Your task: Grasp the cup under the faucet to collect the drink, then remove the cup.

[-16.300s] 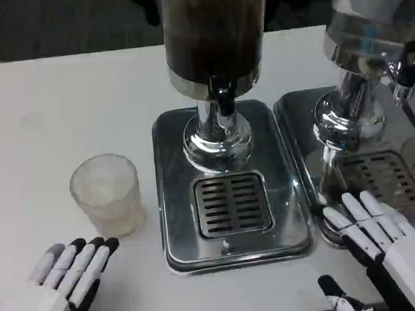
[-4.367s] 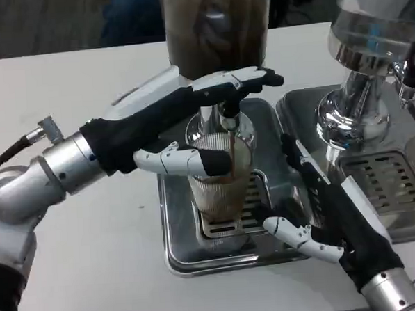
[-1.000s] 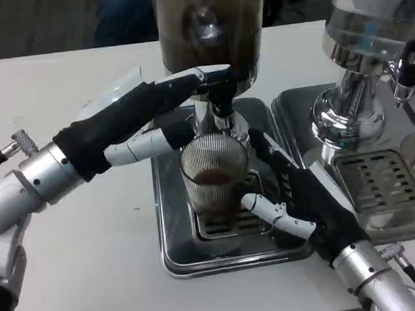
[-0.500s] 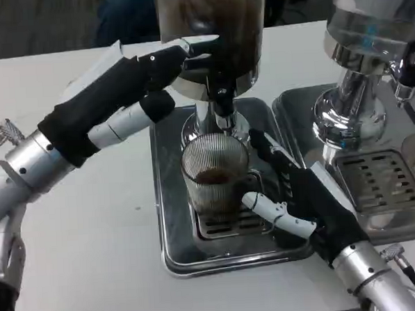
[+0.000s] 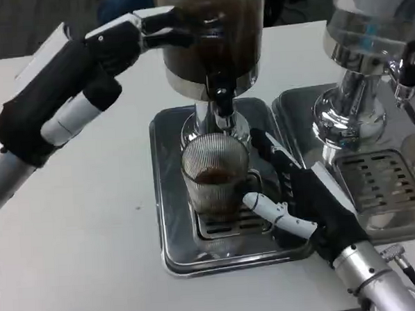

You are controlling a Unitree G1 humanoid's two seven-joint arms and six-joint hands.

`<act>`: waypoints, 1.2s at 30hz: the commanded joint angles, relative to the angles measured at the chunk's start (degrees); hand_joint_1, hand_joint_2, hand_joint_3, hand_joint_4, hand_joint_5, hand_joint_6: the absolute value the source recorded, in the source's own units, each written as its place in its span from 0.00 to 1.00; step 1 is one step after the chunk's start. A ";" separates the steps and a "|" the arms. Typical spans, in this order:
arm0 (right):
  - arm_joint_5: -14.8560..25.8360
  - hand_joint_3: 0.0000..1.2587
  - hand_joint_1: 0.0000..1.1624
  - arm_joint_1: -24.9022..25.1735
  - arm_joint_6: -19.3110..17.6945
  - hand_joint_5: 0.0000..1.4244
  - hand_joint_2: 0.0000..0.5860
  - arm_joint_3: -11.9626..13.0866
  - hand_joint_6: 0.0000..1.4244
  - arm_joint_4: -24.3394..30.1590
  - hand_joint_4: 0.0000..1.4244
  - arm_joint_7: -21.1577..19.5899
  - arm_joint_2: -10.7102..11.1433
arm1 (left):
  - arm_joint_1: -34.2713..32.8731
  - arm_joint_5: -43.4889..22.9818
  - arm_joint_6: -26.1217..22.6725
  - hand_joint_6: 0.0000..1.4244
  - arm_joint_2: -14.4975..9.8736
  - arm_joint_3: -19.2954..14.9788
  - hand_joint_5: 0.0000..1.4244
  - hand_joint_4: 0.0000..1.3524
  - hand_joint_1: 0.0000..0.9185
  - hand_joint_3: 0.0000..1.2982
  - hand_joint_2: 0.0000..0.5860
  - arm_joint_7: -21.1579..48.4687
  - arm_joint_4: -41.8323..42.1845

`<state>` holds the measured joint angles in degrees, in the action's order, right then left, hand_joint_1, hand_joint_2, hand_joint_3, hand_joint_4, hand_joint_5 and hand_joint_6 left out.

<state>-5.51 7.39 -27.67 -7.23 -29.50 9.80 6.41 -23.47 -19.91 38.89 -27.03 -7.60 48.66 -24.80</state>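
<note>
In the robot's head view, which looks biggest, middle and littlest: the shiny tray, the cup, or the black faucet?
1. Shiny tray: it spreads out widest.
2. Cup: it stands on the tray's grate with brown drink inside.
3. Black faucet: a little spout above the cup.

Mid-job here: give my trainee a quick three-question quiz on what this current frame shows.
1. True or false: the ribbed clear glass cup already holds some dark drink.
2. Which hand is at the cup? A) left hand B) right hand
3. What does the cup stand on, below the black faucet of the dark drink dispenser?

Key: 1 true. 2 B; the left hand is raised beside the dispenser. 3 The slotted grille of the shiny metal drip tray.
</note>
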 commanded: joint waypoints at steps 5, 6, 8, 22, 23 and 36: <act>0.04 0.00 0.49 1.63 -0.58 0.00 0.39 0.19 0.03 -1.79 0.00 1.12 1.06 | 4.44 2.23 1.29 0.12 -1.82 -2.81 0.16 0.13 0.00 0.21 0.16 -1.48 -5.62; 0.03 0.00 0.49 1.73 -0.65 0.00 0.39 0.19 0.03 -1.91 0.00 1.21 1.20 | 5.02 2.60 1.53 0.12 -1.78 -2.98 0.16 0.13 0.00 0.21 0.16 -1.74 -6.24; -0.03 0.00 0.49 1.83 -0.75 0.00 0.39 0.17 0.03 -2.04 0.00 1.32 1.35 | 5.85 3.28 1.92 0.12 -1.65 -3.27 0.16 0.13 0.00 0.21 0.16 -2.27 -7.38; -0.71 0.00 0.50 2.42 -1.52 0.00 0.36 -0.36 0.00 -2.89 0.00 1.53 1.41 | 8.59 6.58 3.57 0.13 -1.20 -3.17 0.18 0.16 0.00 0.22 0.19 -5.92 -16.17; -0.93 0.00 0.50 2.60 -1.98 0.00 0.36 -0.45 0.00 -3.26 0.00 1.27 1.30 | 8.68 6.80 3.63 0.13 -1.23 -3.15 0.18 0.16 0.00 0.22 0.19 -6.12 -16.80; -5.93 0.00 0.47 4.89 -8.42 0.00 0.35 -0.45 0.00 -8.70 0.00 -6.80 -0.04 | 9.31 7.97 3.89 0.14 -1.62 -3.01 0.20 0.18 0.00 0.24 0.19 -6.67 -20.63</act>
<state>-10.13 11.31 -33.90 -7.66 -37.07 5.25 6.82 -15.08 -12.78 42.02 -28.28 -10.57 42.42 -44.83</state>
